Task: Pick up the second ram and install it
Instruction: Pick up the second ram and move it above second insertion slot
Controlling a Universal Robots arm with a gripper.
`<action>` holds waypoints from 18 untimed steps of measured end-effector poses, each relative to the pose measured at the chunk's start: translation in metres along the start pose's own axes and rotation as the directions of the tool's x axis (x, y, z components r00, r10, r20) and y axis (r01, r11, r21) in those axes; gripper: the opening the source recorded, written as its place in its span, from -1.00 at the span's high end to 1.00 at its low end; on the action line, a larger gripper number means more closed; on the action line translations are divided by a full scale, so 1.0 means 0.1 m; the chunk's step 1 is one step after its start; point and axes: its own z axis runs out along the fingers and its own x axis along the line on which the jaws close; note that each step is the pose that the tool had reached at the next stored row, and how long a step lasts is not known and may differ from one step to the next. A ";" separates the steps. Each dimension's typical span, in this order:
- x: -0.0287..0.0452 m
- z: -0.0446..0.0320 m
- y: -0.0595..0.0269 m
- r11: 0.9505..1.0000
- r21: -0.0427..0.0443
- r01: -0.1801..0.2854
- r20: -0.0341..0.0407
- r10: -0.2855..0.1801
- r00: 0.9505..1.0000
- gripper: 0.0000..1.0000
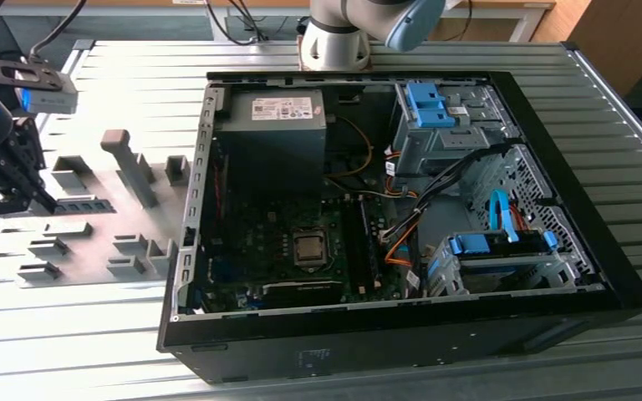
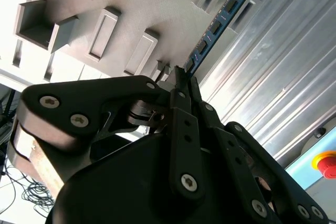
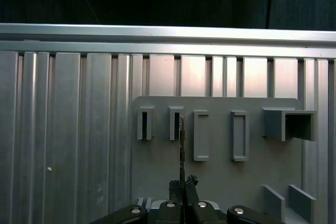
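The fingers (image 3: pixel 175 188) were clenched on the near end of the second ram (image 3: pixel 181 150), one pad on each flat side, with the thin board pinched between them.

The biggest thing there was the ribbed aluminium table (image 1: pixel 131 58). The exterior view took in the open black computer case (image 1: pixel 298 359) lying on it, with a grey power supply (image 1: pixel 271 125), blue drive brackets (image 1: pixel 427 104) and a bare processor inside. The arm's base (image 1: pixel 338 38) stood behind the case. At the exterior view's left, beside the case, lay a flat grey plate (image 1: pixel 87 242) studded with grey holder blocks (image 1: pixel 131 163).

The gripper (image 1: pixel 20 199) hung over that plate, well apart from the case. There the ram (image 1: pixel 84 205) was a short greyish strip reaching from the fingertips toward the case.

The second wrist view gave the board's flat face. From the gripper (image 2: pixel 182 74) the blue stick (image 2: pixel 215 24) ran away with its row of black chips, its far end beside a slotted block (image 2: pixel 247 4). A red button (image 2: pixel 328 163) sat off at the table's edge.

The first wrist view gave the ram edge-on, a thin dark line from the gripper (image 3: pixel 182 183) across the plate (image 3: pixel 157 182) to a narrow slotted block (image 3: pixel 176 123). Whether the board rested in a block or hung just clear, I could not tell
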 end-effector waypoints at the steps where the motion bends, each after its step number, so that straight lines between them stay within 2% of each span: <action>1: 0.000 -0.004 0.000 1.000 0.000 0.000 0.000 0.000 1.000 0.73; 18: -0.001 -0.051 0.000 1.000 0.000 0.000 0.000 0.000 1.000 0.73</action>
